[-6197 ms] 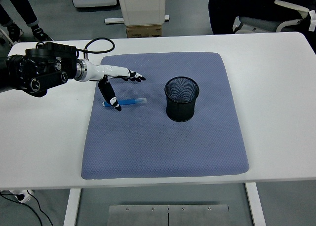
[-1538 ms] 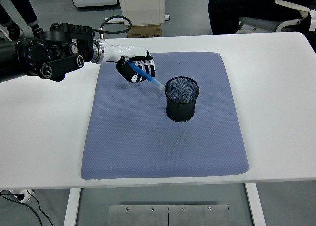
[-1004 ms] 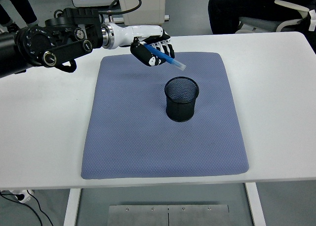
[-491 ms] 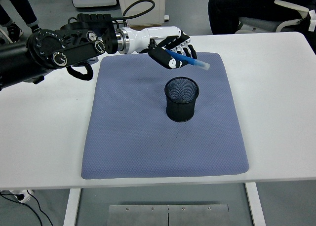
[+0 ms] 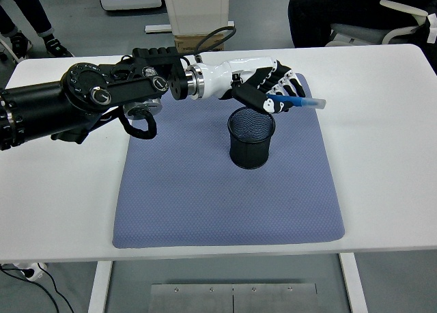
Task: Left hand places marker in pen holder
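Currently the left robot hand (image 5: 268, 89) grips the blue marker (image 5: 295, 102) nearly level above the pen holder (image 5: 250, 137), apparently awaiting tilting for insertion.

Left hand (image 5: 263, 87) grips the blue marker (image 5: 297, 102) above the black mesh pen holder (image 5: 250, 137); marker nearly level.

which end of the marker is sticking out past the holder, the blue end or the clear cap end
The clear cap end of the blue marker: it pokes rightward beyond the black mesh pen holder, while the blue end sits inside the left hand.
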Action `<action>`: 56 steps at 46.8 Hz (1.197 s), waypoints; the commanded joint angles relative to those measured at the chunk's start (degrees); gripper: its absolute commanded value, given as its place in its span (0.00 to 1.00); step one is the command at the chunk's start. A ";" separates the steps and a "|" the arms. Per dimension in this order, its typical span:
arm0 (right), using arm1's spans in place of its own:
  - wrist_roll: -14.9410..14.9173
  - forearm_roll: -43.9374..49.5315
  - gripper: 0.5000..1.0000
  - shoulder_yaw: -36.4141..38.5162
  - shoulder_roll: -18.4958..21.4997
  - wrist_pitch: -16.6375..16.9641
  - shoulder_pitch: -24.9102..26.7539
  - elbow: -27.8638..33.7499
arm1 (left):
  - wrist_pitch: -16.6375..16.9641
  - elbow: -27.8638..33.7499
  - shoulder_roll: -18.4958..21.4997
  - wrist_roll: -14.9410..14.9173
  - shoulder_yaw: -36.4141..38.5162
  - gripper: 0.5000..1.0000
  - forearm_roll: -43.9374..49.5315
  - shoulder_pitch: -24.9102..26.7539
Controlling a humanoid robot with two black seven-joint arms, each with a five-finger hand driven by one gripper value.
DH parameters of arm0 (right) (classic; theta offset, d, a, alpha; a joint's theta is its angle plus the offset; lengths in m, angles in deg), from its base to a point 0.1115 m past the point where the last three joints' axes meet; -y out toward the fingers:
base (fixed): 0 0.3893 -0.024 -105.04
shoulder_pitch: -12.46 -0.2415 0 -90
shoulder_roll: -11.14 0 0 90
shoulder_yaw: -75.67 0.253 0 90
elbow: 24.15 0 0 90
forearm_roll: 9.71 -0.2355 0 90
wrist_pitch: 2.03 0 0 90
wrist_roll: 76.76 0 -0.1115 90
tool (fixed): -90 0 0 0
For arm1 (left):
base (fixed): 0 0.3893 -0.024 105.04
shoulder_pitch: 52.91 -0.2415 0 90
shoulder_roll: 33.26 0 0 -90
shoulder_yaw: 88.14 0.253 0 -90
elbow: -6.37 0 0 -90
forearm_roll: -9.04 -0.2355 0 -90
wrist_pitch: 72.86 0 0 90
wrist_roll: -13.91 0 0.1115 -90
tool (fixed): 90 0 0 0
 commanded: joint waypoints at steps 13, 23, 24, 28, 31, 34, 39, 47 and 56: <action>-0.01 0.00 1.00 0.00 0.00 -0.02 -0.06 -0.05 | -0.43 1.40 0.19 -0.28 0.03 0.00 5.17 -0.85; -0.01 0.00 1.00 0.00 0.00 -0.02 -0.06 0.04 | -0.43 2.72 0.45 -0.28 0.03 0.00 9.91 -1.90; -0.01 0.00 1.00 0.00 0.00 -0.02 -0.06 -0.05 | -0.43 2.89 0.54 -0.28 0.03 0.00 10.27 -2.08; -0.01 0.00 1.00 0.00 0.00 0.07 0.03 -0.05 | -0.43 3.16 0.63 -0.36 0.03 0.00 11.85 -2.26; -0.01 0.00 1.00 0.00 0.00 -0.02 0.03 0.04 | -0.43 4.04 0.89 -0.45 0.03 0.00 12.73 -2.26; -0.01 0.00 1.00 0.00 0.00 0.07 -0.06 0.04 | -0.35 4.74 1.16 -1.41 0.03 0.00 13.34 -2.26; -0.01 0.00 1.00 0.00 0.00 -0.02 0.03 -0.05 | -0.08 4.92 1.16 -2.03 0.11 0.00 13.61 -3.31; -0.01 0.00 1.00 0.00 0.00 -0.02 0.03 0.04 | 0.18 4.92 1.24 -2.03 0.20 0.00 13.61 -4.36; -0.01 0.00 1.00 0.00 0.00 -0.02 -0.06 0.04 | 0.18 4.83 2.82 -2.03 0.29 0.00 13.61 -5.51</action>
